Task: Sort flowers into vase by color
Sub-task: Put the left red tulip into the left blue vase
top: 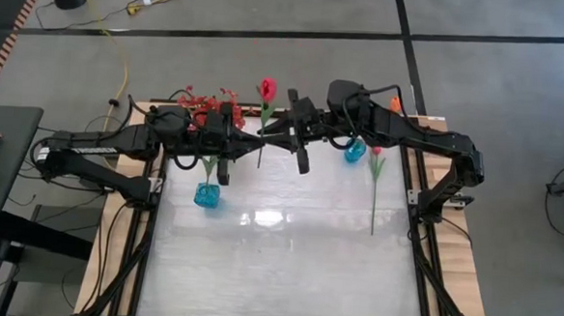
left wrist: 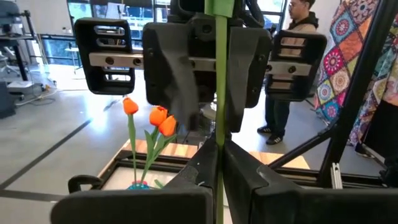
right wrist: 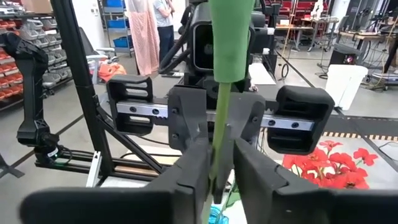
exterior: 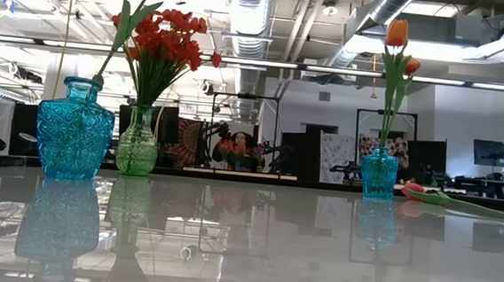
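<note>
Bright overhead light; glare on table (top: 269, 218); wrist foregrounds seemingly blurred.

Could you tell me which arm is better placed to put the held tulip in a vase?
Probably the left. The left gripper clamps the red tulip's stem as the right gripper opens, and the near blue vase sits by the left arm, while the far blue vase by the right arm holds orange tulips.

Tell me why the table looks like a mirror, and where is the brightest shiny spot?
Low view: the glossy table mirrors the big blue vase and green vase standing on it, lit by bright ceiling lights behind. High view: a white glare patch sits near the table's middle.
</note>
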{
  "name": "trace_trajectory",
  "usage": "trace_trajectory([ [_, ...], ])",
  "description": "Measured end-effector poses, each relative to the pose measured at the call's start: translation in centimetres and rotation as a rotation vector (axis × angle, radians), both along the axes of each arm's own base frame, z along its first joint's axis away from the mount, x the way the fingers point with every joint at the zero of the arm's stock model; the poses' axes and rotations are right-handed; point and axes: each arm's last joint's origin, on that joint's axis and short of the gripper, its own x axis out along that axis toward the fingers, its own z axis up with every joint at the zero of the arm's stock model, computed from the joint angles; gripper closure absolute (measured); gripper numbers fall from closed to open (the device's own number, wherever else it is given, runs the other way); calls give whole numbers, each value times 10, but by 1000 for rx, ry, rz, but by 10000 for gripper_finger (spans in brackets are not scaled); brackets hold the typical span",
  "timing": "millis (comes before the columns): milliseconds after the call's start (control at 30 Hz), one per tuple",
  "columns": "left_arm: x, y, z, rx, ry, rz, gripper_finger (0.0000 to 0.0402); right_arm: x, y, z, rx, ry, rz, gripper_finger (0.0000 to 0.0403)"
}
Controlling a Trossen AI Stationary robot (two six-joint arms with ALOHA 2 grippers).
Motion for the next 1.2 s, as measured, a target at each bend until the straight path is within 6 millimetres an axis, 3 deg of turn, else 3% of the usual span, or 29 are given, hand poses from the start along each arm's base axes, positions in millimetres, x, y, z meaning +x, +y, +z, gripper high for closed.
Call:
trace_trajectory([
  [167,-6,1,4,1,-15,35,401,-2,-3,2,-21,-8,-7,228],
  [333,-35,0,19,2,-76,85,401,-18,-9,8,-24,27,-31,158],
  [467,-62,-7,25,-40,-72,66,401,-39,-14,13,-6,89,-56,138],
  [600,-80,-22,19,-91,22,-21,401,-57,-12,15,11,167,-65,137],
  [867,-102,-49,-16,-131,198,-75,401,-61,-2,11,51,235,-38,138],
  [1200,-120,-60,-106,-1,289,41,401,-51,5,2,51,277,-10,138],
])
